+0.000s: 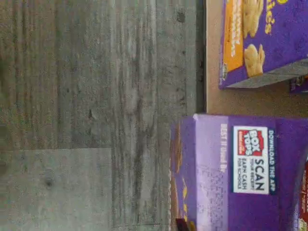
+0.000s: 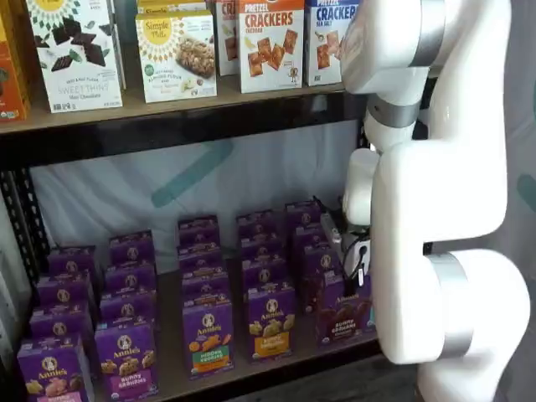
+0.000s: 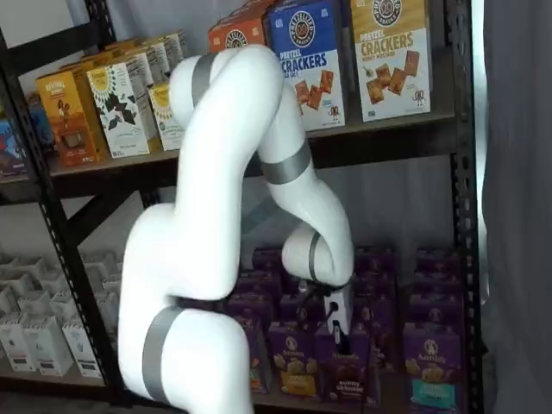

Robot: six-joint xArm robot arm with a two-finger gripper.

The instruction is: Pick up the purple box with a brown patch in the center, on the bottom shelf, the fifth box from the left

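The bottom shelf [image 2: 172,375], a tan board in a black metal rack, carries columns of small purple Annie's cartons standing upright in rows from front to back. Among the front ones is the purple box [image 2: 342,313] with the dark brown band, beside a purple carton with a yellow band [image 2: 270,322]. The upper shelf [image 2: 167,100] holds taller cracker boxes [image 2: 270,43].

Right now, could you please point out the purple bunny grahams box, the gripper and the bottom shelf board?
purple bunny grahams box [image 2: 342,316]: a shelf view, on its front face.
gripper [image 3: 338,338]: a shelf view, at its black fingers.
bottom shelf board [image 2: 172,368]: a shelf view, on bare tan board between cartons.
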